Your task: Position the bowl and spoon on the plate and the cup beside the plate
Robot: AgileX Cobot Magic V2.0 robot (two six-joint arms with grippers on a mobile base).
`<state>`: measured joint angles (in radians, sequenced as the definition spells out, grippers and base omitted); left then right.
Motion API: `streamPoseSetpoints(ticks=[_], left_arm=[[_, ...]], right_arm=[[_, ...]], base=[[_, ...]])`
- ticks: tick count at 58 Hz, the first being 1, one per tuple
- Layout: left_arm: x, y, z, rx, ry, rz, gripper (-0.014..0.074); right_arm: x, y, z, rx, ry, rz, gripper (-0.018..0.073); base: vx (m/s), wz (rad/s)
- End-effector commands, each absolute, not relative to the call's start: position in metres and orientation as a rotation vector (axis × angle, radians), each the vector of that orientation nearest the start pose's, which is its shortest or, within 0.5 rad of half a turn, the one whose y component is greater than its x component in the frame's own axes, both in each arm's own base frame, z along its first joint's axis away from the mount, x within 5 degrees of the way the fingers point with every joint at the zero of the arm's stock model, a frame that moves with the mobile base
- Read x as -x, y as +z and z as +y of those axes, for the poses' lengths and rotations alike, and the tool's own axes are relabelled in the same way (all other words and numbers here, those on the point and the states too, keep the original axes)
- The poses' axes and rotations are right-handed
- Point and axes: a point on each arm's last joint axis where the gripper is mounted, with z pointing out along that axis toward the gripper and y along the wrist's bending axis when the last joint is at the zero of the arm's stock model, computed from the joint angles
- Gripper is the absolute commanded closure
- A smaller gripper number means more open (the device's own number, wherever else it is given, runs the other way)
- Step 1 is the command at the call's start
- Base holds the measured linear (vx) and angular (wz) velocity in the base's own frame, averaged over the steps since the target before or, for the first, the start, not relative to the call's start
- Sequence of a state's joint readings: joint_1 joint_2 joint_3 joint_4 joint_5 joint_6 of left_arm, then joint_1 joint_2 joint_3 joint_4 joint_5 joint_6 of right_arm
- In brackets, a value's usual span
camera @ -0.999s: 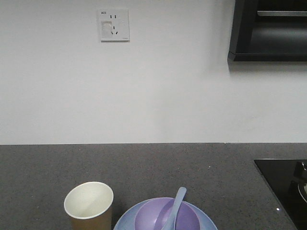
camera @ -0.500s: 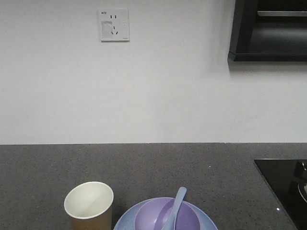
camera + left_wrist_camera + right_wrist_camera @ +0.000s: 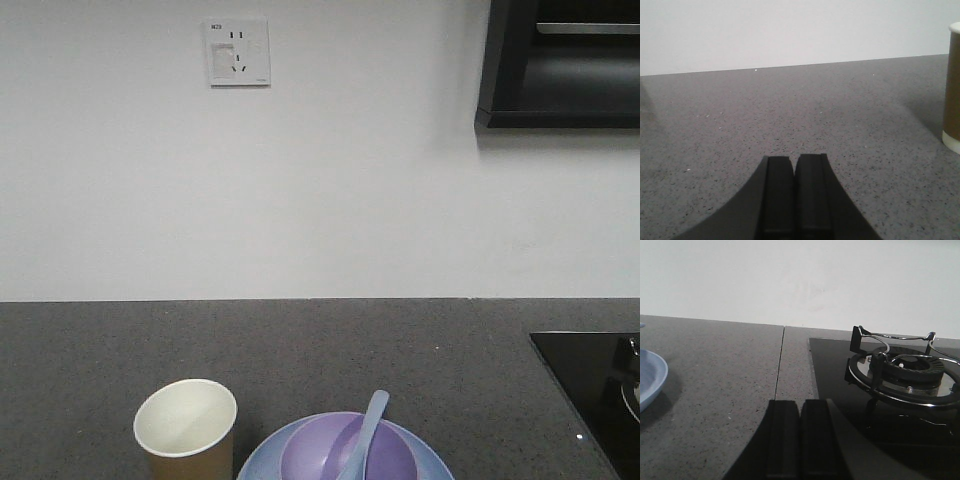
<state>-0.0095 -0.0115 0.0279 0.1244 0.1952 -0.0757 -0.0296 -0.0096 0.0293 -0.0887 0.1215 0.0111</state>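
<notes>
One small lavender plastic bowl [image 3: 348,452], light and stiff and best pinched at its rim, sits low centre on the round light-blue plate [image 3: 262,462] with the pale blue-grey spoon [image 3: 363,434] inside, brown paper cup [image 3: 186,430] just left, while both left gripper [image 3: 795,162] and right gripper [image 3: 800,407] rest pressed together and empty.

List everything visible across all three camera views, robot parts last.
Brown paper cup: one, white inside, upright on the counter, left of the plate.
Round light-blue plate: one, front centre of the counter.
Lavender-purple plastic bowl: one, on the plate.
Pale blue-grey plastic spoon: one, resting in the bowl.
Speckled grey counter: one.
Black gas hob: one, right end of the counter.
White wall socket: one.
Dark wall cabinet: one, upper right.
Left gripper: shut, empty.
Right gripper: shut, empty.
</notes>
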Motion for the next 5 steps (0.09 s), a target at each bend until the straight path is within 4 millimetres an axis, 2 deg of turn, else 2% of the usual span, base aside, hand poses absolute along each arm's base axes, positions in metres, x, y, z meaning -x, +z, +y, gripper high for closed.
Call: streamPoseSetpoints(ticks=[1,5], left_arm=[[-0.0572,0.1855,0.0005,-0.028,0.027,1.636,0.0603],[-0.0572,0.1855,0.0005,-0.028,0.027,1.636,0.0603]], right_arm=[[-0.0566,0.1946,-0.0019,0.039,-0.09,1.551,0.0571],[-0.0566,0.1946,-0.0019,0.039,-0.09,1.551,0.0571]], base=[[0.0,0.0],[0.0,0.0]])
